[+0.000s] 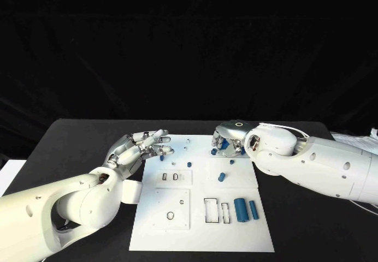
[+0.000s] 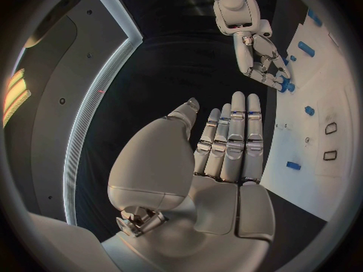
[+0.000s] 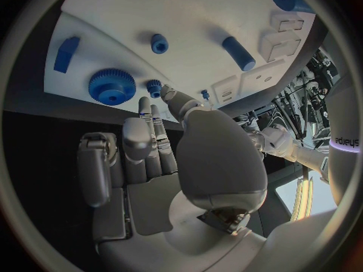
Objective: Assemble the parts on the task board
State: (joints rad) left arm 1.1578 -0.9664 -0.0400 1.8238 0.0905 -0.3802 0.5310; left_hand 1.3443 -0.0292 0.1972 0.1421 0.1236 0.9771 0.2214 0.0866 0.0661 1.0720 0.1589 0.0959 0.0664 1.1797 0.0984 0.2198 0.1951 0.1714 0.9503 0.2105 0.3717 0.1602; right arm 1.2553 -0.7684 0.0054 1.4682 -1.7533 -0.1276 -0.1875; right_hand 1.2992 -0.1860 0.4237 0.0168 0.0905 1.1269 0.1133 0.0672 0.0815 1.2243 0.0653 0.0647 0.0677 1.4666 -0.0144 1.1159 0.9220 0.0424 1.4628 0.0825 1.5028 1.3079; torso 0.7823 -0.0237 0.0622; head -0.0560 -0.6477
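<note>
The left robot hand (image 1: 146, 146) hovers at the task board's (image 1: 201, 229) left edge, fingers apart, holding nothing — the right robot hand (image 1: 228, 139) is over the board's far edge, fingertips touching a small blue gear (image 3: 154, 87), grasp unclear.

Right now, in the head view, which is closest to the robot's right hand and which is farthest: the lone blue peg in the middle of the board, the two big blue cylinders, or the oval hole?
From the right hand:
1. Lone blue peg, mid-board, just below the hand.
2. Two big blue cylinders, on the board's near right side.
3. Oval hole, on the near left side of the task board.
</note>
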